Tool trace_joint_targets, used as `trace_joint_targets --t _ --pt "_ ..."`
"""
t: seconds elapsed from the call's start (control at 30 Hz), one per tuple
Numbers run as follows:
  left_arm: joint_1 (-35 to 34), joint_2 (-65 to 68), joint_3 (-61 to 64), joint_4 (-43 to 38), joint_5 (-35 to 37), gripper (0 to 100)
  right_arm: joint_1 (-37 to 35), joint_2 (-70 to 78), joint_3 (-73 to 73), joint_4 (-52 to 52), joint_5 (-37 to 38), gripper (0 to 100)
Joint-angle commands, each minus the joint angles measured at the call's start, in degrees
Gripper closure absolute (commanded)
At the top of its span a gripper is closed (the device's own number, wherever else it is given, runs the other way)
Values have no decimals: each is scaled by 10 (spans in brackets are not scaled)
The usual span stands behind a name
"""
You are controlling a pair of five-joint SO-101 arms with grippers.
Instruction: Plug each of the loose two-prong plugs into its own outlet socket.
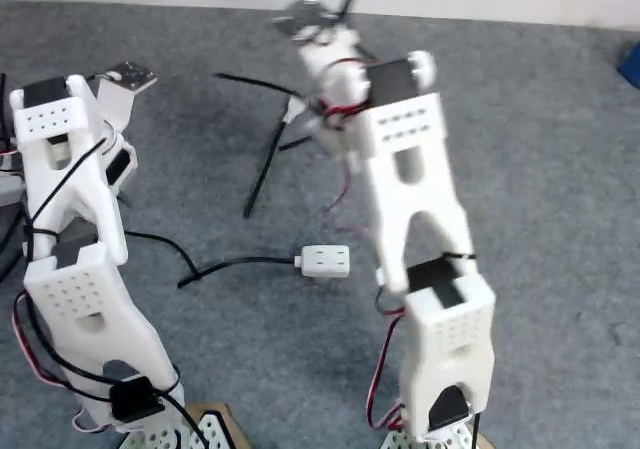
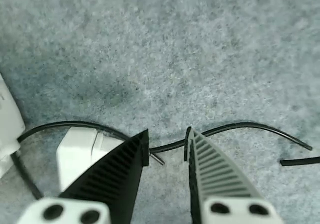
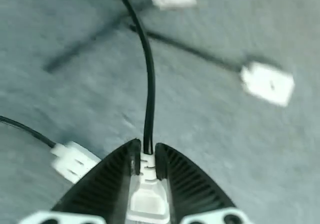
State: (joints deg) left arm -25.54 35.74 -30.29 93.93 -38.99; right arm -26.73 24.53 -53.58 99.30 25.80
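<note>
Grey carpet covered the table in the high view. Near the middle of the frame lay a white outlet socket (image 1: pixel 323 261), its black cord (image 1: pixel 235 264) running off to the left. The right gripper (image 1: pixel 320 19) was at the top centre, well apart from that socket.

In the left wrist view the left gripper (image 2: pixel 167 134) stood nearly shut, jaws slightly apart over the carpet with a black cable between them. A white plug body (image 2: pixel 77 151) lay at the lower left, partly behind the dark finger. A metal prong (image 2: pixel 157 158) poked out toward the gap.

In the right wrist view the right gripper (image 3: pixel 146 146) was clenched on a white two-prong plug (image 3: pixel 145 199), whose black cable (image 3: pixel 149 84) ran straight up the frame. A blurred white block (image 3: pixel 267 84), possibly a socket, lay at the right, and another white piece (image 3: pixel 72 161) lay at the lower left.

The step in hand looked like carrying the held plug to a socket. Doing it well would call for a firm grip and for setting the prongs square to the slots before any push. The cable would need enough slack not to tug the plug askew. A light socket would probably slide on carpet, so the free left gripper could brace it from behind.
</note>
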Motion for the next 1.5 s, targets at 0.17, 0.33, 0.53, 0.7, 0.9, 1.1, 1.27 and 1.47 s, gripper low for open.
trace_joint_targets --t 0.17,0.33,0.53,0.7,0.9,1.1,1.27,1.47 --pt "16 50 -8 -43 -4 867 -116 -59 -39 19 -69 991" --pt "33 49 -40 -40 -1 867 -125 -90 -37 19 -127 991" --pt "59 49 -208 24 87 870 -31 -95 -4 14 -312 991" --pt "106 49 -359 71 262 867 -22 -41 47 -61 -379 992" --pt "147 38 -455 74 354 864 -18 -3 47 -115 -379 992" --pt "246 -87 -374 75 381 751 11 -4 38 -124 -391 992" --pt "336 -262 -223 74 379 730 31 -6 -60 -85 -365 993" --pt "400 -520 57 40 380 730 24 -46 -136 20 -338 993"
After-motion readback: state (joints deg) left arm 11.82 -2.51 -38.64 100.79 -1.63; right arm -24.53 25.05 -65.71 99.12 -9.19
